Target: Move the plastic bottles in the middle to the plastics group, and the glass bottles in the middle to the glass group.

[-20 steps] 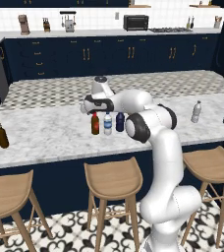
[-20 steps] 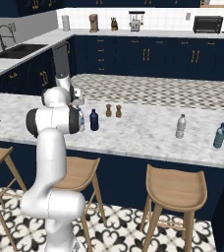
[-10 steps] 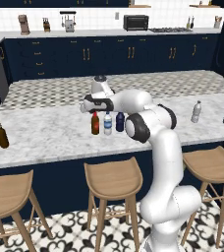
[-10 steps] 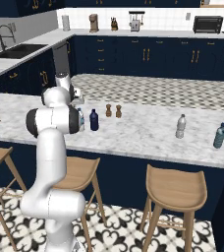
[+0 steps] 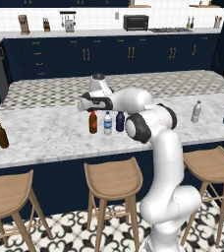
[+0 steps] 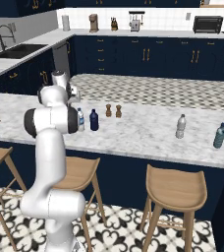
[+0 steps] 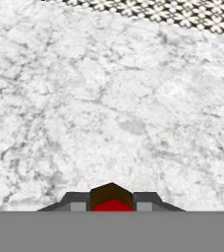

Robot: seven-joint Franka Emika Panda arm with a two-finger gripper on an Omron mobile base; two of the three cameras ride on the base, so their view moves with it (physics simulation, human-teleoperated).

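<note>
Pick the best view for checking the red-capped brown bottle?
Left base view: the brown bottle stands full-length under the end effector, beside the water bottle. Hand view shows just its red cap and part of its brown body between the fingertips. Right base view: the arm blocks it.

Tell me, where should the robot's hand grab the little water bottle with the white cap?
Probably at its upper body, below the white cap, coming straight down from above. The water bottle stands upright, squeezed between the reddish-brown bottle and the navy bottle, so a sideways approach might knock one over.
</note>
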